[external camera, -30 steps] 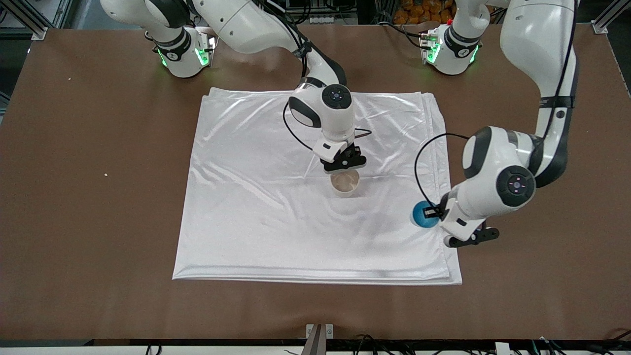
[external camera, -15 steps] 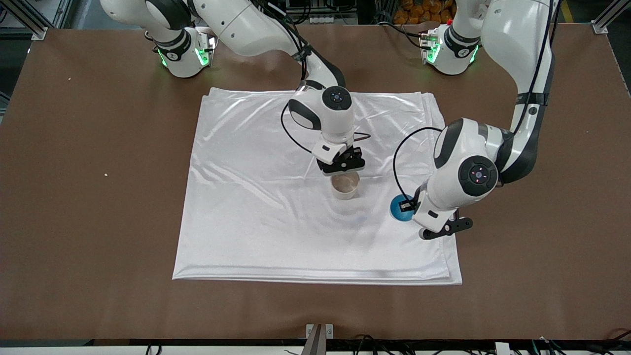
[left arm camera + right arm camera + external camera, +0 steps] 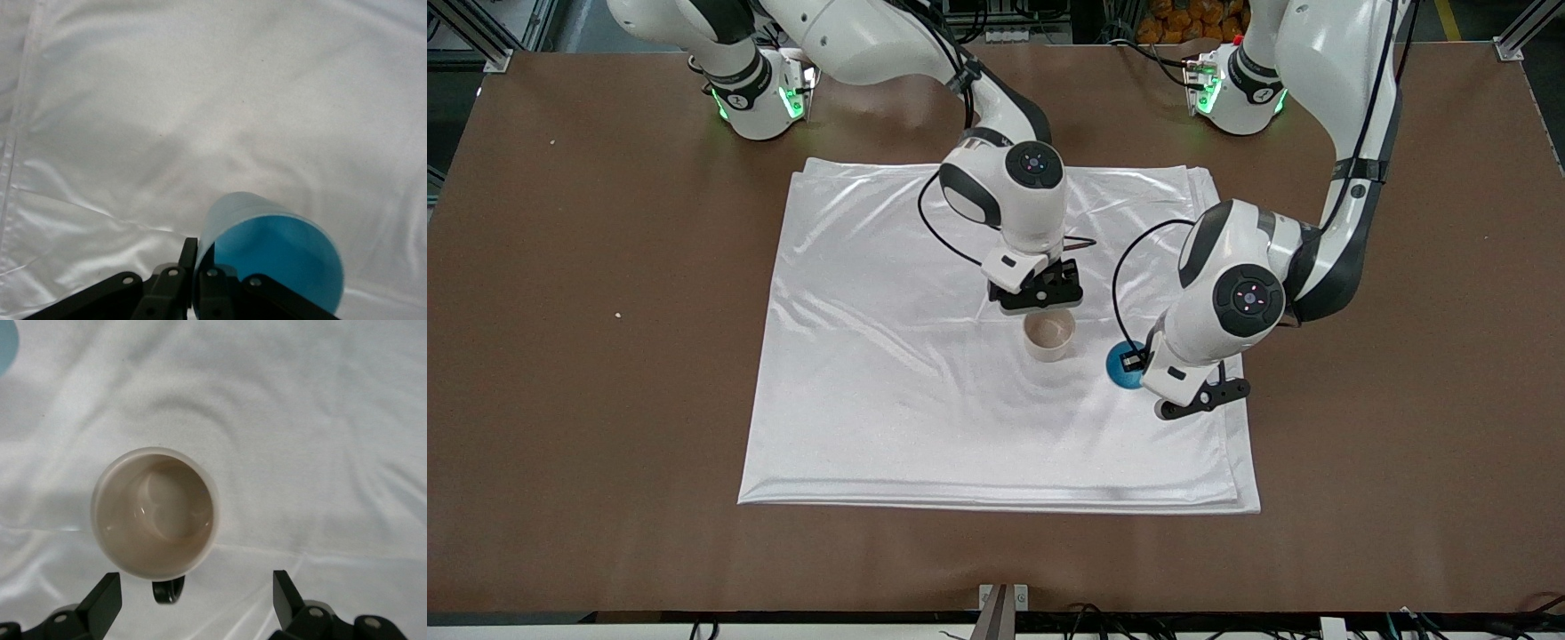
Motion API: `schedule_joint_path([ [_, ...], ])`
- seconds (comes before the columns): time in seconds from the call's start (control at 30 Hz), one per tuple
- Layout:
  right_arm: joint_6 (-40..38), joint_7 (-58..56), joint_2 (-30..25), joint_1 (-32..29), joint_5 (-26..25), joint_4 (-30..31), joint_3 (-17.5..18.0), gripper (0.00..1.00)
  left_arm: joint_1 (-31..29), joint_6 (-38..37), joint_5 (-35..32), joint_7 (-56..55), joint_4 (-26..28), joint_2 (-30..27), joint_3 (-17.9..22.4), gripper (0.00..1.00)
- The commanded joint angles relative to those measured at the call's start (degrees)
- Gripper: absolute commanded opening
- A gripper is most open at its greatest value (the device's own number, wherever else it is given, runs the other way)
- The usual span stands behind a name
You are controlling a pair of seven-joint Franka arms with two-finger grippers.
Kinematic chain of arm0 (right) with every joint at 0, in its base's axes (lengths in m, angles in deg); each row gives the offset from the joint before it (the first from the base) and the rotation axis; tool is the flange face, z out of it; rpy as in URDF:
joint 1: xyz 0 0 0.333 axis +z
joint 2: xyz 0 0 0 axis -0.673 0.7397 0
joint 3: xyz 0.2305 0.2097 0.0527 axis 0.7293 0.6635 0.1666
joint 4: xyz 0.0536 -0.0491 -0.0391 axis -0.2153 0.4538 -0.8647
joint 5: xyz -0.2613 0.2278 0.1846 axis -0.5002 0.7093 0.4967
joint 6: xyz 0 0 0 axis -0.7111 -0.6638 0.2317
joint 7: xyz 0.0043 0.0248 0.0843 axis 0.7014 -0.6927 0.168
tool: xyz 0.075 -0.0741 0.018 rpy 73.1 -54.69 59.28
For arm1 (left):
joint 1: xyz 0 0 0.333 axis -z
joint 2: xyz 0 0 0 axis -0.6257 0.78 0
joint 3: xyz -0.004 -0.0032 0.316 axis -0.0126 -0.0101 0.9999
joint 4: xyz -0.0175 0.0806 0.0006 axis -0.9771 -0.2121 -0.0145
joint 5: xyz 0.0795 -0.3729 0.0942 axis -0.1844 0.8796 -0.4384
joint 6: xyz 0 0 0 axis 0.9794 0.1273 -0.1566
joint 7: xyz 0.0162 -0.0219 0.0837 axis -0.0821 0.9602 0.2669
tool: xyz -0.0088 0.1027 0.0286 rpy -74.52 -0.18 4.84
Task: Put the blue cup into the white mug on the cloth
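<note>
The white mug [image 3: 1048,336] stands upright and empty on the white cloth [image 3: 889,382]; in the right wrist view the mug [image 3: 155,512] shows its black handle [image 3: 168,591]. My right gripper [image 3: 1040,299] is open and empty, up over the cloth by the mug's handle side. My left gripper [image 3: 1136,362] is shut on the rim of the blue cup [image 3: 1122,366] and holds it above the cloth, beside the mug toward the left arm's end. In the left wrist view the blue cup [image 3: 270,252] is pinched by its wall between my fingers [image 3: 189,253].
The cloth lies on a brown table [image 3: 1405,427]. Its folded edges [image 3: 1209,191] show toward the left arm's end. The arm bases [image 3: 760,98] stand along the table's edge farthest from the front camera.
My left gripper has carried the blue cup from the cloth's edge toward the mug. My right gripper has risen slightly away from the mug.
</note>
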Motion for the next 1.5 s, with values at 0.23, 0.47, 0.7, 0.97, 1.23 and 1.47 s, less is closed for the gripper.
schedule_joint_path([
  [0.23,-9.20,-15.26,-12.29,-16.17,4.11,2.40,0.85,1.00,4.32,-0.61,1.14,-4.46,0.18,1.13,0.71,0.00],
  [0.47,-10.88,-25.19,-14.49,-23.99,4.02,3.45,-0.56,1.00,5.20,-0.52,1.31,-5.25,0.09,2.62,0.62,0.00],
  [0.7,-10.61,-35.56,-14.58,-29.10,4.29,3.98,-4.24,1.00,5.46,-0.17,1.31,-5.08,0.09,3.06,0.62,0.00],
  [0.97,-9.03,-44.54,-14.67,-32.35,7.97,5.30,-9.17,1.00,5.55,0.88,1.31,-5.08,0.09,4.03,0.27,0.00],
  [1.23,-4.29,-47.62,-16.78,-34.28,8.24,10.48,-9.26,1.00,6.07,2.21,1.66,-5.17,-0.62,5.96,-0.08,0.00],
  [1.47,-4.20,-47.71,-17.21,-34.64,8.24,11.62,-9.26,1.00,6.25,2.29,1.75,-4.90,-0.53,6.23,-0.08,0.61],
])
